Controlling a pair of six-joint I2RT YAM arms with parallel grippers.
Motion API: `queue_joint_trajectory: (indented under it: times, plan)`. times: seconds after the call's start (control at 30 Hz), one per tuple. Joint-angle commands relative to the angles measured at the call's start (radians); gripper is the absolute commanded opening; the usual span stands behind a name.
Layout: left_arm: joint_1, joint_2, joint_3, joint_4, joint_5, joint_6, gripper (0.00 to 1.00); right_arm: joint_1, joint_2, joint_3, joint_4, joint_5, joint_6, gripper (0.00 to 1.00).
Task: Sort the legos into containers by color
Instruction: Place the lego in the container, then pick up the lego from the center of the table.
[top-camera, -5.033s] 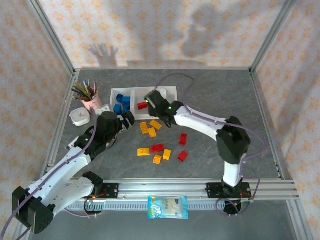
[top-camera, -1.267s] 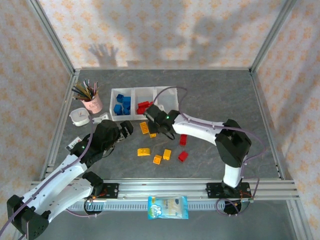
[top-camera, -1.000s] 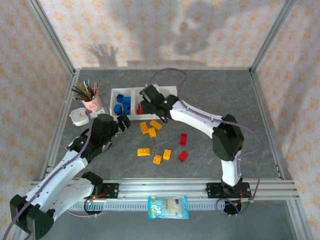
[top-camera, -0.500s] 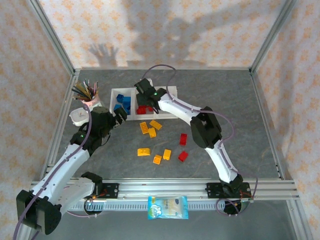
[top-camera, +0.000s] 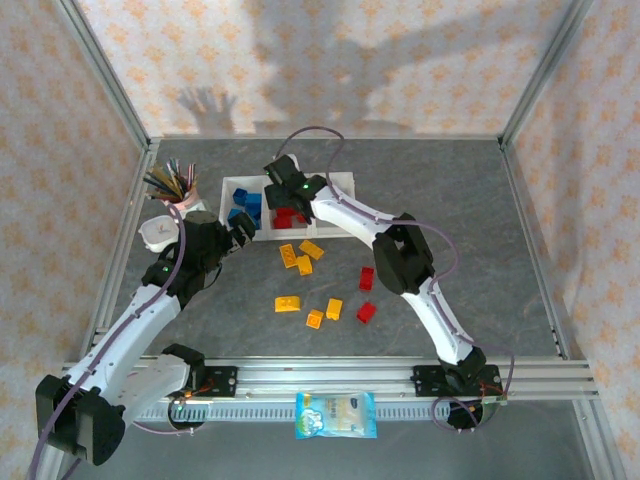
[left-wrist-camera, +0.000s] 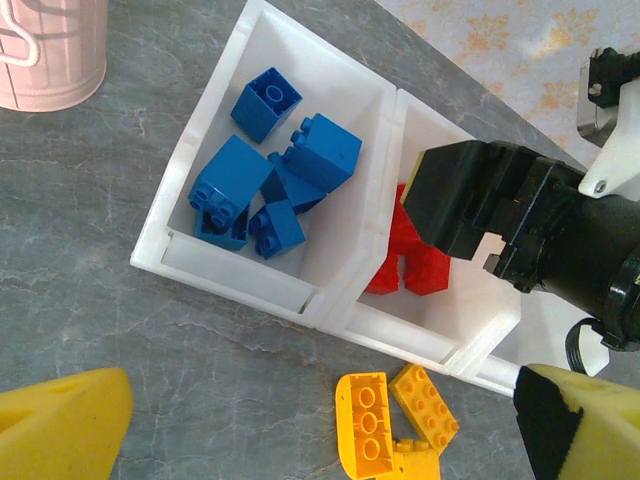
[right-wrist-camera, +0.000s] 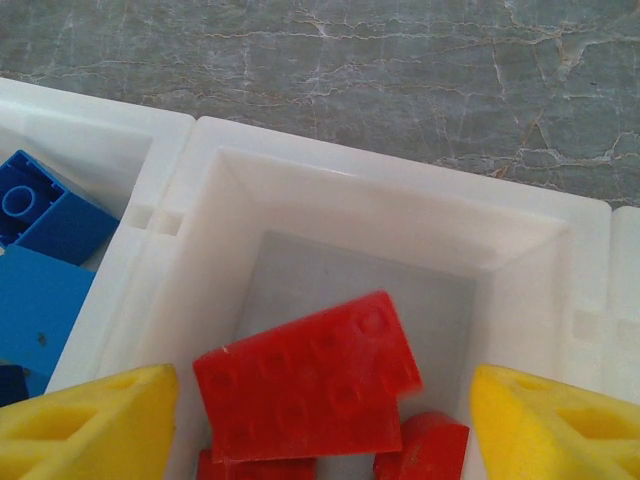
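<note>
The containers (top-camera: 335, 190) are three joined white bins at the back of the table. Blue legos (top-camera: 243, 210) fill the left bin and red legos (top-camera: 288, 216) lie in the middle one. My right gripper (top-camera: 285, 195) hangs open over the middle bin; a flat red brick (right-wrist-camera: 305, 375) lies loose on the pile between its yellow pads (right-wrist-camera: 90, 425). My left gripper (top-camera: 240, 231) is open and empty above the table just in front of the bins, left of a cluster of yellow legos (left-wrist-camera: 395, 425). More yellow legos (top-camera: 288, 303) and two red legos (top-camera: 366, 277) lie loose on the table.
A pink pencil cup (top-camera: 180, 205) and a small white dish (top-camera: 160, 232) stand left of the bins. A blue-and-white packet (top-camera: 336, 414) lies on the front rail. Metal frame posts bound the table on both sides.
My right gripper took a red brick from the table, carried it back over the middle bin and let it go there. My left gripper moved slightly left near the bins' front.
</note>
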Motion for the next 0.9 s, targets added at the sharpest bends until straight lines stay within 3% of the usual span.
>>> queue_joint_trajectory:
  times: [0.0,0.27,0.6,0.87]
  plan:
    - [0.01,0.005,0.028,0.004,0.003,0.025,0.99,-0.004,-0.031,0.043,-0.016,0.021,-0.018,0.77]
    - [0.01,-0.014,0.029,-0.003,0.028,0.034,0.99,-0.005,-0.161,-0.026,-0.002,-0.063,-0.001,0.77]
    - [-0.008,-0.043,-0.006,0.003,0.097,0.023,0.99,-0.006,-0.458,-0.419,0.068,-0.035,0.065,0.81]
    - [-0.18,-0.037,-0.04,0.061,0.039,-0.053,0.99,-0.041,-0.706,-0.797,0.072,-0.002,0.18,0.84]
